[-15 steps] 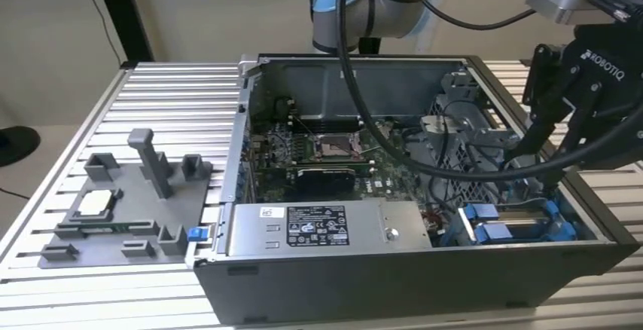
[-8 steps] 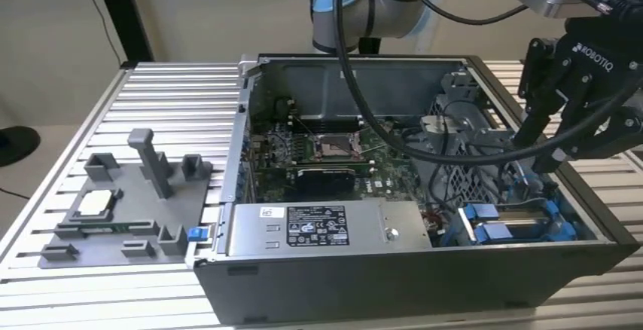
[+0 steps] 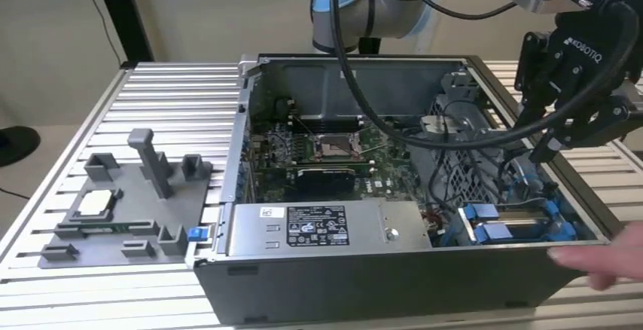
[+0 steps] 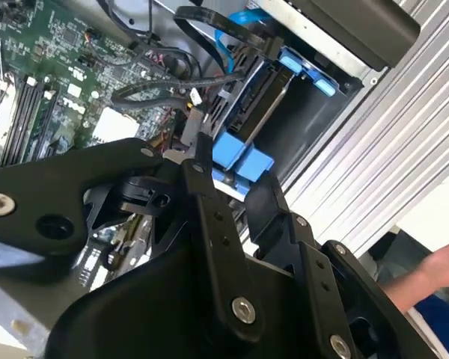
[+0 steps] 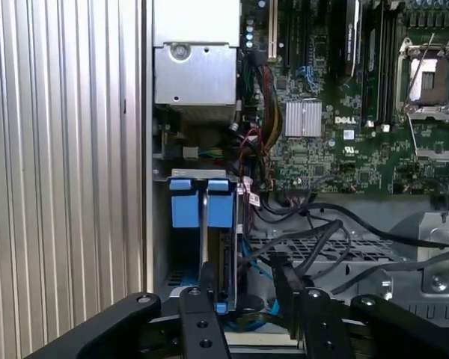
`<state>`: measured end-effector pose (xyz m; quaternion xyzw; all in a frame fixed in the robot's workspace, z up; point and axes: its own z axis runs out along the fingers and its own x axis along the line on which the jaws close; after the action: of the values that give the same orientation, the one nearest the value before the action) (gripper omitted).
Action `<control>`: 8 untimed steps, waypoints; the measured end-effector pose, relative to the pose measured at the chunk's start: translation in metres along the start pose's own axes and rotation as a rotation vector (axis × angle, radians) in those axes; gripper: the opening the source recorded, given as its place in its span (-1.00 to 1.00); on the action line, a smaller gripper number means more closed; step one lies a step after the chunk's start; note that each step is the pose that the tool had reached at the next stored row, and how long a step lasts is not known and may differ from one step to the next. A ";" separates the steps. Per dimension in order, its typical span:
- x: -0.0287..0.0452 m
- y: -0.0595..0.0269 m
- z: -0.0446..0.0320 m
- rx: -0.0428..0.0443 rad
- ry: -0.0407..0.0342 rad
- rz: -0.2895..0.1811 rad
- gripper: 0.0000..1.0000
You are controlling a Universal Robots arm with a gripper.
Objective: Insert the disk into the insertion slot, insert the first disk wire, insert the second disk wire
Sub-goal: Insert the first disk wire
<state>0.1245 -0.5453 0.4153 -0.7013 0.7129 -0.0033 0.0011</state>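
The disk sits on edge in its blue frame inside the slot at the case's front corner, at the exterior view's right. In the first wrist view the disk shows edge-on behind its blue frame tabs; the second wrist view shows the same blue frame. My black gripper hovers above that bay, open, with nothing between its fingers. Loose black wires and a blue cable lie beside the disk, near the gripper.
The open computer case stands on a ribbed metal table. A grey power supply box lies along the front wall, with the motherboard behind it. A grey fixture stands at the exterior view's left. A person's hand rests by the case's front corner.
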 end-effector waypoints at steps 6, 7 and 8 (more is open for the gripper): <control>-0.0218 0.0006 -0.0001 0.0271 -0.0004 -0.001 1.00; -0.0232 0.0008 -0.0002 0.0289 -0.0005 -0.001 1.00; -0.0236 0.0011 -0.0006 0.0293 -0.0004 -0.001 1.00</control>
<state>0.1238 -0.5217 0.4159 -0.7016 0.7124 -0.0136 0.0115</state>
